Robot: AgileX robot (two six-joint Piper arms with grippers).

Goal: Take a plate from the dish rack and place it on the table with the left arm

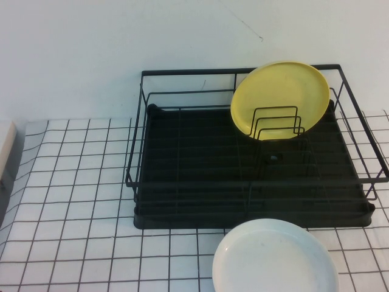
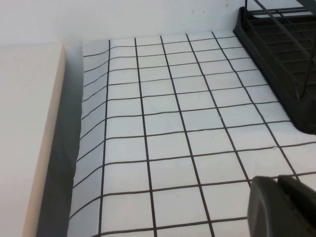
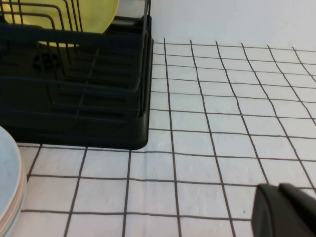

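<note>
The round white plate [image 1: 275, 258] lies flat on the gridded white table [image 1: 79, 201], just in front of the black wire dish rack [image 1: 255, 176]. Left gripper [image 2: 284, 207], left of the rack, is closed and empty; right gripper [image 3: 286, 210], right of it, likewise.

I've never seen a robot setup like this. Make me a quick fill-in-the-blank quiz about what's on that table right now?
1. The plate standing in the dish rack is coloured ____.
2. The white plate lies flat on the ____, in front of the rack.
3. The table is white with a grid of thin ____ lines.
4. The left gripper hangs over bare table with its fingers ____; the right gripper hangs beside the rack.

Missing words: yellow; table; black; shut
</note>
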